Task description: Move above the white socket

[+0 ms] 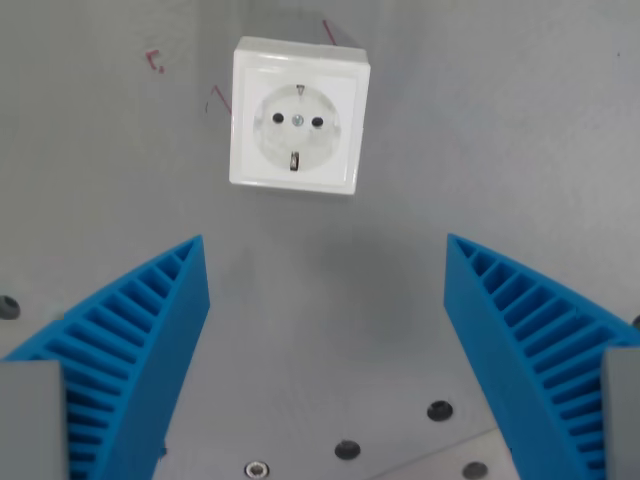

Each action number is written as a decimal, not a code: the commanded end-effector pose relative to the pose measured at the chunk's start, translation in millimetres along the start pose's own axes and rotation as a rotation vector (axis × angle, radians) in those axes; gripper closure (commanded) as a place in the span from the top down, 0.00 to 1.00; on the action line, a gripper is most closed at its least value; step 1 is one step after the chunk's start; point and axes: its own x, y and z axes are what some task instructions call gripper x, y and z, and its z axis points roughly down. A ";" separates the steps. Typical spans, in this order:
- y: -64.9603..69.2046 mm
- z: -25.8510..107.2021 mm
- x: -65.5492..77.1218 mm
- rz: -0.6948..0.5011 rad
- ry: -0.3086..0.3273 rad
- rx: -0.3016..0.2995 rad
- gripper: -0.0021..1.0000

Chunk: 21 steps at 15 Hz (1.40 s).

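Observation:
A square white socket (297,118) with a round recessed face and two pin holes sits on the grey surface in the upper middle of the wrist view. My gripper (325,245) is open, with nothing between its two blue ribbed fingers (150,340). The socket lies beyond the fingertips, slightly toward the wrist view's left of the gap's middle, and apart from both fingers.
Red pen marks (155,62) show on the grey surface left of the socket and at its top right corner. Several dark screw holes (439,410) dot the plate near the bottom edge. A hole (8,306) sits at the far left.

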 end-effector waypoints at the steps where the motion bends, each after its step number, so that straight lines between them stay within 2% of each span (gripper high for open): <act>1: 1.8 13.8 2.5 0.114 0.076 0.010 1.00; 10: -1.7 41.0 10.2 0.162 0.080 0.006 1.00; 21: -5.0 64.0 18.1 0.178 0.075 -0.004 1.00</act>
